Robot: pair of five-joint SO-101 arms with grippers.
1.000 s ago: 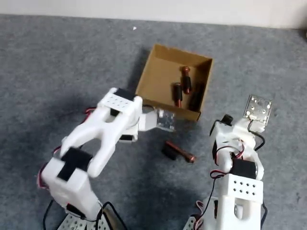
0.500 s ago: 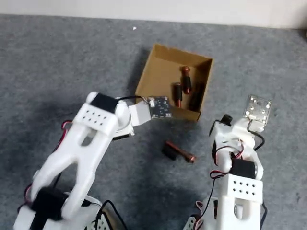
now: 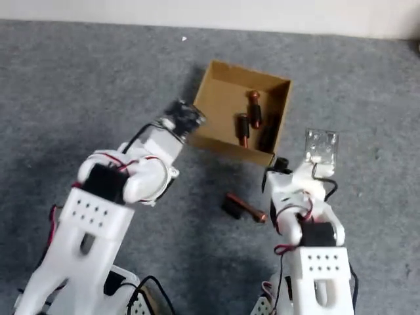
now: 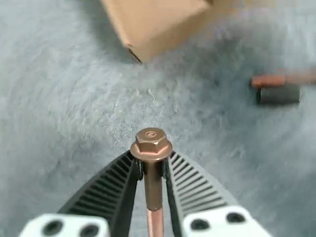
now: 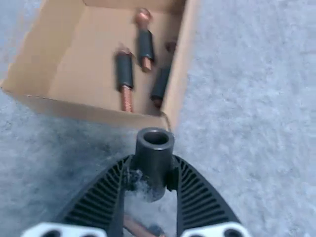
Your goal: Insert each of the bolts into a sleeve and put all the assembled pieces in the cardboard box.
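The bolt [image 4: 151,144], its threaded tip cut off from view, is pinched in the left gripper [image 4: 152,160] at the cardboard box's [image 3: 230,146] 9 o'clock corner, while the right gripper [image 5: 152,170] clamps a sleeve [image 5: 154,153] at its 5 o'clock, and open carpet [image 3: 98,79] surrounds a loose pair [image 3: 244,207] at 6 o'clock, too blurred to tell whether joined.

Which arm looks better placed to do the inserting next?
Likely left: the left claw grips the bolt, while the right claw holds the sleeve with its bore open to receive it.
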